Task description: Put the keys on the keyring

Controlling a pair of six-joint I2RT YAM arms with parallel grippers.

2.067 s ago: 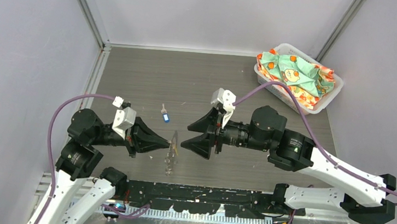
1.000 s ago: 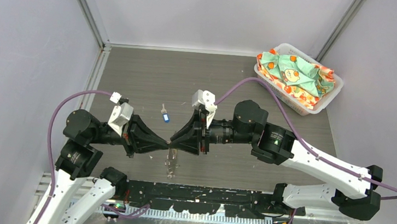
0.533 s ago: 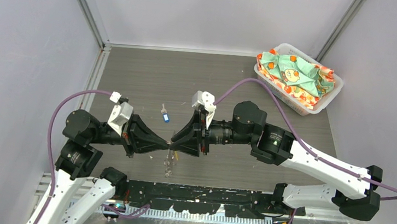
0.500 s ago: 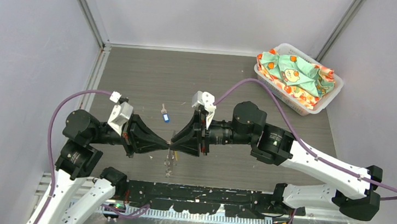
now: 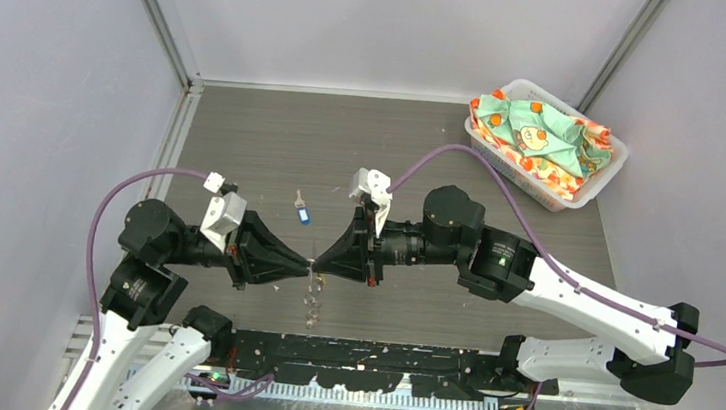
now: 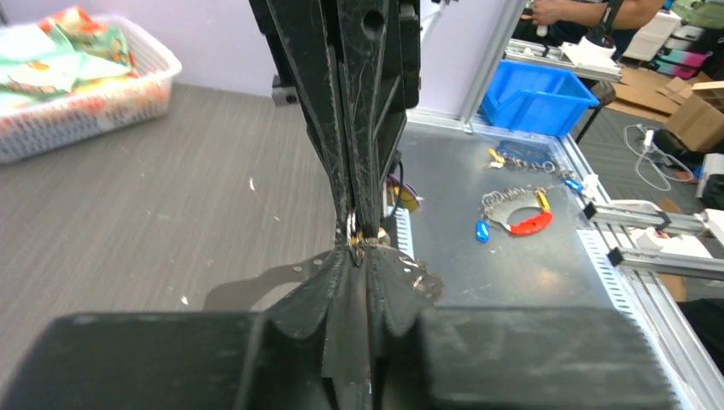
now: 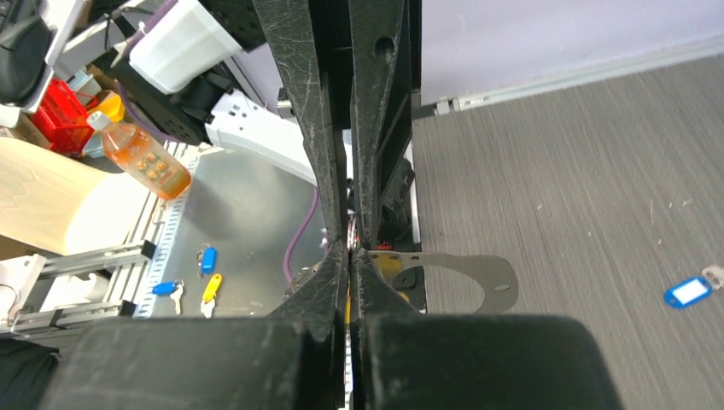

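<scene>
My left gripper (image 5: 309, 264) and right gripper (image 5: 317, 261) meet tip to tip above the table's near middle, the right shut, the left slightly open. The right one pinches the top of the keyring (image 5: 311, 300), whose grey chain hangs down below them. In the left wrist view a speck of the yellow key (image 6: 368, 240) shows where the left gripper (image 6: 359, 252) meets the right one's fingers; how it hangs is hidden. In the right wrist view the right gripper (image 7: 350, 252) has its jaws pressed together. The blue key (image 5: 303, 214) lies flat on the table behind the grippers, also seen as the blue key (image 7: 688, 291) at the far right.
A white basket (image 5: 617, 149) of patterned cloth stands at the back right corner. Purple cables arc over both arms. Off the table's near edge, spare key tags (image 7: 207, 259) and a red piece (image 6: 529, 224) lie on a metal shelf.
The right gripper has moved in from the right and shut at the left gripper's tips. Both arms have shifted slightly; the chain still hangs below.
</scene>
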